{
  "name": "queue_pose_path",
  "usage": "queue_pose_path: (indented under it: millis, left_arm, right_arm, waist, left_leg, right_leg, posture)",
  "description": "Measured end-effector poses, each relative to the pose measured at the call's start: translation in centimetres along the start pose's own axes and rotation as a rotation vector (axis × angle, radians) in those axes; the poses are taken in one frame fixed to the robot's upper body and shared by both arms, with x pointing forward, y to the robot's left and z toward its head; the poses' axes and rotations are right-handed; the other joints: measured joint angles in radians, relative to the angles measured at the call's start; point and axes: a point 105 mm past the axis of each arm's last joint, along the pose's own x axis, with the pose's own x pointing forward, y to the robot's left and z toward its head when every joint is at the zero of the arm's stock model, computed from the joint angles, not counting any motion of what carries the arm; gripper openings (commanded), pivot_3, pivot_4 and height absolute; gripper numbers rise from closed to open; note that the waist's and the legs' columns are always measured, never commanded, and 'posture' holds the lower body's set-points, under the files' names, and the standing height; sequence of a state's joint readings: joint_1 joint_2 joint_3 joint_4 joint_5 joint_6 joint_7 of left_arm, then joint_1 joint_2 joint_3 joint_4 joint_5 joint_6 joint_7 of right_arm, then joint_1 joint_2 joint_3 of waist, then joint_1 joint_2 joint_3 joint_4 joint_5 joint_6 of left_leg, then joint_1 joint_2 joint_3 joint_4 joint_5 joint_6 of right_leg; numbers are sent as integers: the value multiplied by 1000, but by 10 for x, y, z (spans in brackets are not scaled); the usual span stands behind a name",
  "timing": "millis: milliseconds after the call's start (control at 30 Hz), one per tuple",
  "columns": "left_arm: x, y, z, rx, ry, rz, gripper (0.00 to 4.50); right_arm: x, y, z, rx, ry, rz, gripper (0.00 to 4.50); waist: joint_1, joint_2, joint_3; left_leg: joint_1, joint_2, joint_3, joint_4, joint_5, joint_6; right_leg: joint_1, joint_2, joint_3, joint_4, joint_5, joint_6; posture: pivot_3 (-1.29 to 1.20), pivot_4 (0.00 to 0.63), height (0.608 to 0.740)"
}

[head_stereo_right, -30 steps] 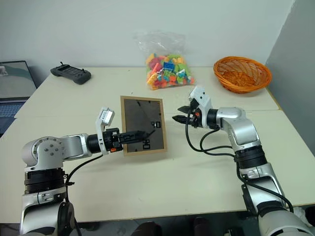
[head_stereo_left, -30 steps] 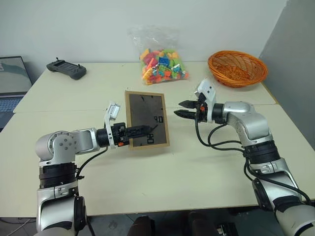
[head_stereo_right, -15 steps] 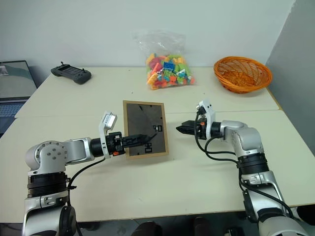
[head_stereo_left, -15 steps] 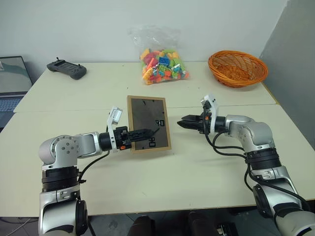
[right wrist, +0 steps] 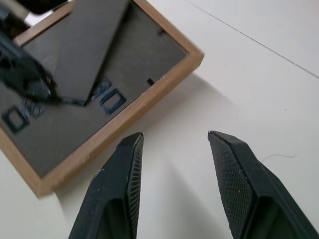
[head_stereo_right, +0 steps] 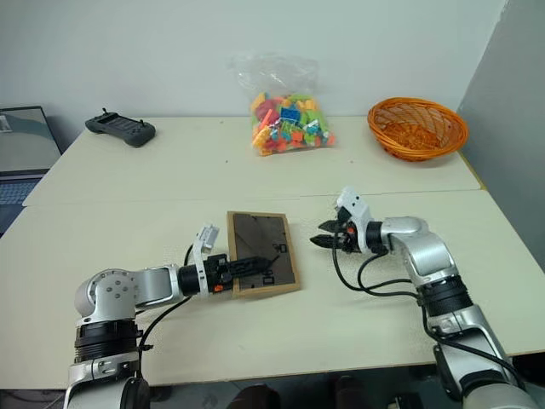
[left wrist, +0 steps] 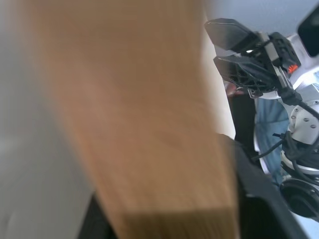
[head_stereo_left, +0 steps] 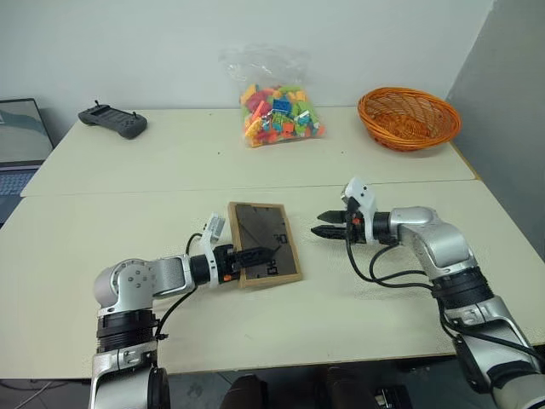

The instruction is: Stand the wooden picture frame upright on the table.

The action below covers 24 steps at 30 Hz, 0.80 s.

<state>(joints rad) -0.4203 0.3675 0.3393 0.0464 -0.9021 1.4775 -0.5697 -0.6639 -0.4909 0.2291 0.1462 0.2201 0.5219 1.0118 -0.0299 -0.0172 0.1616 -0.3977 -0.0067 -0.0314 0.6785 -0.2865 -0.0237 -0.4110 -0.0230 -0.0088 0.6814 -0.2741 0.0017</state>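
Observation:
The wooden picture frame (head_stereo_left: 261, 223) rests on the table (head_stereo_left: 383, 298) near its middle front, tilted back, with its dark brown back panel and fold-out stand facing me. My left gripper (head_stereo_left: 258, 254) reaches in from the left over the frame's lower left edge and lies across the back panel. In the left wrist view the frame's light-wood edge (left wrist: 149, 124) sits very close. My right gripper (head_stereo_left: 322, 224) hovers just to the right of the frame, open and holding nothing; its two fingers (right wrist: 119, 174) stand apart beside the frame's corner (right wrist: 192, 52).
At the back of the table lie a clear bag of coloured bricks (head_stereo_left: 277, 111), an orange wicker basket (head_stereo_left: 409, 115) to the right and a dark handheld controller (head_stereo_left: 112, 119) to the left. A laptop (head_stereo_left: 19, 141) sits at the far left edge.
Both arms have come down. The frame, held upright in the air before, now sits lower on the table and leans further back. The right gripper sank beside it, still open.

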Motion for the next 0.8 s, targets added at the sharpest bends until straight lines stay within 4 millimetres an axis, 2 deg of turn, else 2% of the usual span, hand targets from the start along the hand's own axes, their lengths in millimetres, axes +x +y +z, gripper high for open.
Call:
queue_pose_path:
  millis: [33, 267, 300, 433, 533, 800]
  left_arm:
    - [0, 0, 0, -1, 1, 1, 2889]
    - [-3, 1, 3, 1, -6, 16, 4258]
    - [-5, 1, 4, -1, -5, 19, 4376]
    - [-19, -5, 11, -14, -21, -3, 4376]
    - [-25, -6, 7, -29, -14, -11, 3862]
    - [-27, -14, 6, -38, -26, -63, 2205]
  right_arm:
    - [0, 3, -1, -6, -3, 11, 2194]
    - [3, 10, 0, -54, -8, 36, 2194]
    - [2, 10, 0, -56, -6, 34, 2194]
    - [2, 9, 0, -62, -5, 30, 2194]
    - [2, 8, -2, -61, -2, 27, 2194]
    - [3, 5, -6, -44, 4, 21, 2194]
  waist:
    - [0, 0, 0]
    - [1, 0, 0]
    - [1, 0, 0]
    - [0, 0, 0]
    - [1, 0, 0]
    - [2, 0, 0]
  left_leg:
    - [0, 0, 0, 0, 0, 0]
    - [0, 0, 0, 0, 0, 0]
    - [0, 0, 0, 0, 0, 0]
    - [1, 0, -1, 0, 0, 0]
    - [1, 0, -1, 0, 0, 0]
    - [1, 0, -1, 0, 0, 0]
  right_leg:
    - [0, 0, 0, 0, 0, 0]
    - [0, 0, 0, 1, 0, 0]
    - [0, 0, 0, 1, 0, 0]
    - [0, 0, 0, 0, 0, 0]
    - [0, 0, 0, 0, 0, 0]
    - [0, 0, 0, 0, 0, 0]
  posture:
    - [0, 150, 740]
    - [0, 150, 740]
    - [0, 150, 740]
    - [0, 150, 740]
    - [0, 150, 740]
    - [0, 150, 740]
